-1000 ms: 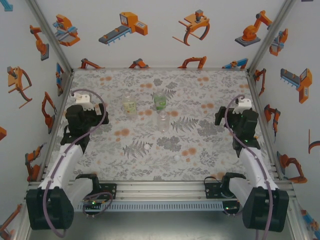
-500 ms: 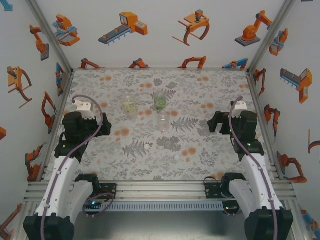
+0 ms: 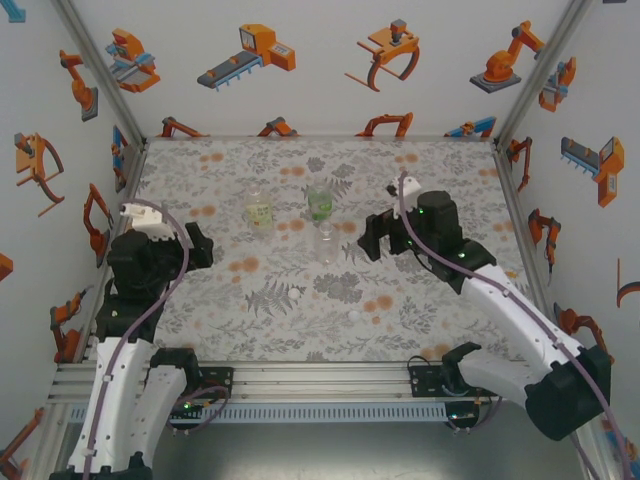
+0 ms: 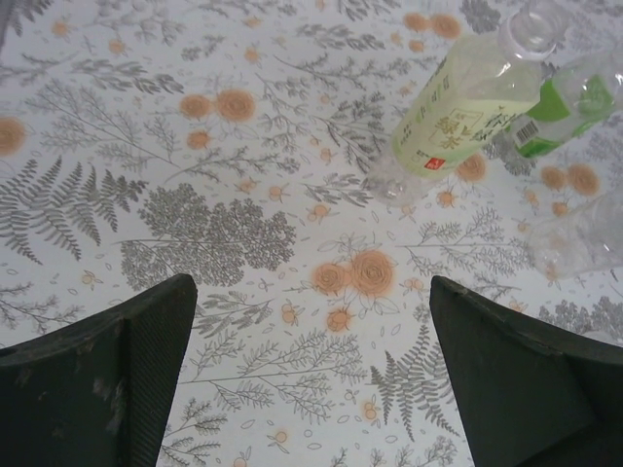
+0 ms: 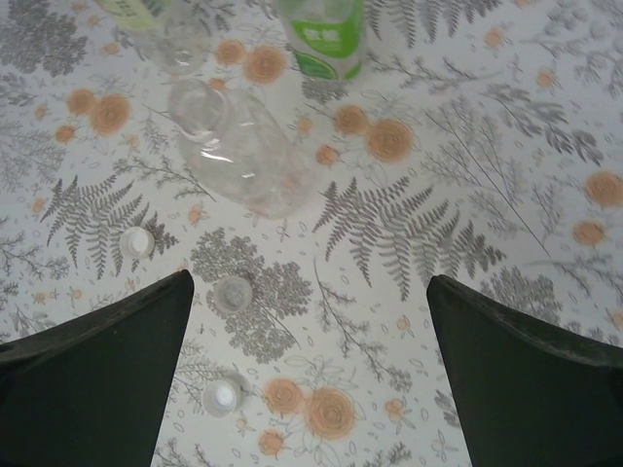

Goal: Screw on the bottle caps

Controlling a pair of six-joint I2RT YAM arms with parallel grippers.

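Three uncapped bottles stand mid-table: pale yellow-green [image 3: 260, 212], bright green [image 3: 320, 203] and colourless [image 3: 325, 243]. In the right wrist view, three small white bottle caps [image 5: 233, 293] [image 5: 136, 241] [image 5: 222, 394] lie loose on the floral cloth, with the colourless bottle [image 5: 238, 146] and the green one [image 5: 326, 34] beyond them. My right gripper [image 5: 310, 292] [image 3: 378, 240] hangs open above the cloth, just right of the colourless bottle, holding nothing. Out at the left side my left gripper [image 3: 195, 248] [image 4: 311, 287] is open and holds nothing; the pale bottle [image 4: 462, 107] lies ahead of it to the right.
White walls with robot pictures close in the table [image 3: 430, 180] on three sides, with metal posts at the corners. A cap [image 3: 353, 316] lies on the cloth nearer the front. The arms' bases sit on the front rail [image 3: 320, 385].
My right arm has swung from the right edge leftward to the bottles at the middle. The left arm has drawn back a little toward the left edge. Both grippers stay open.
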